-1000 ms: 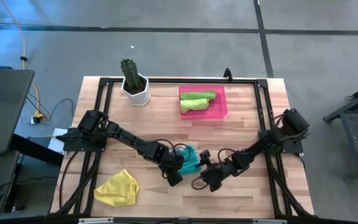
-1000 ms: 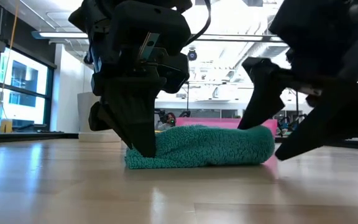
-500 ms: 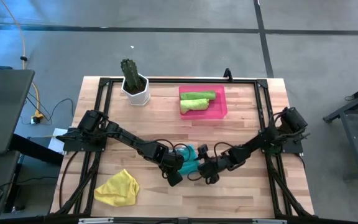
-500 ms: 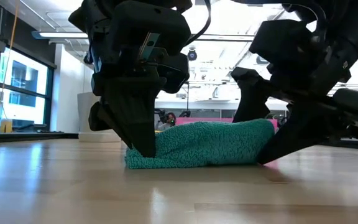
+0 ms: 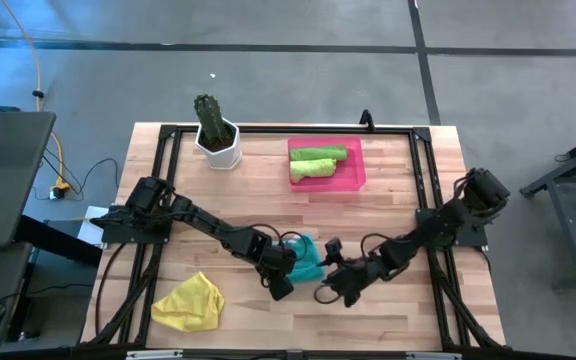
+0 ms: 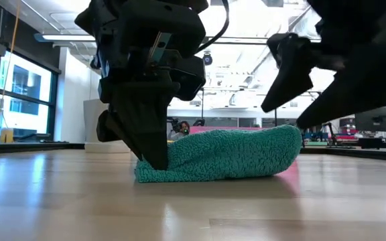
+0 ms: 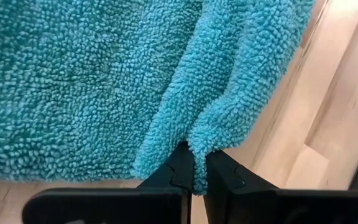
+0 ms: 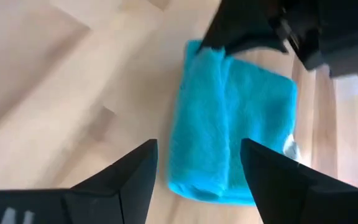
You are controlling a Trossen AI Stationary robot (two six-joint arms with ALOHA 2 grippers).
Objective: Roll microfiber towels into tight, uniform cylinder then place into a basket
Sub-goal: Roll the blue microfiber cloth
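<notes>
A teal blue towel [image 5: 307, 259], folded into a thick loose roll, lies on the table near the front middle; it also shows in the low view [image 6: 226, 155]. My left gripper [image 5: 280, 277] is shut on its near left end. My right gripper [image 5: 330, 278] is open, just right of the towel and raised above its right end in the low view [image 6: 290, 110]. A yellow towel [image 5: 190, 301] lies crumpled at the near left. Two lime green rolled towels [image 5: 317, 162] lie in the pink basket [image 5: 353, 178] at the far middle. My left gripper pinches a folded edge of the teal towel [image 7: 199, 144] between its two fingers, at the towel's left end [image 6: 146, 171]. The fingers point steeply down from above. The towel lies slack on the table and spreads away from the fingers.
A white hexagonal pot with a cactus [image 5: 216, 135] stands at the far left. The black frame rail [image 5: 268, 129] runs round the table. Bare wood shows at the near right and between the towel and the basket.
My right gripper, open throughout, went toward the teal towel's right end and met it, then drew back toward the right and rose off the table. The towel's right end now stands a little higher and rounder. The left end stayed pinned.
</notes>
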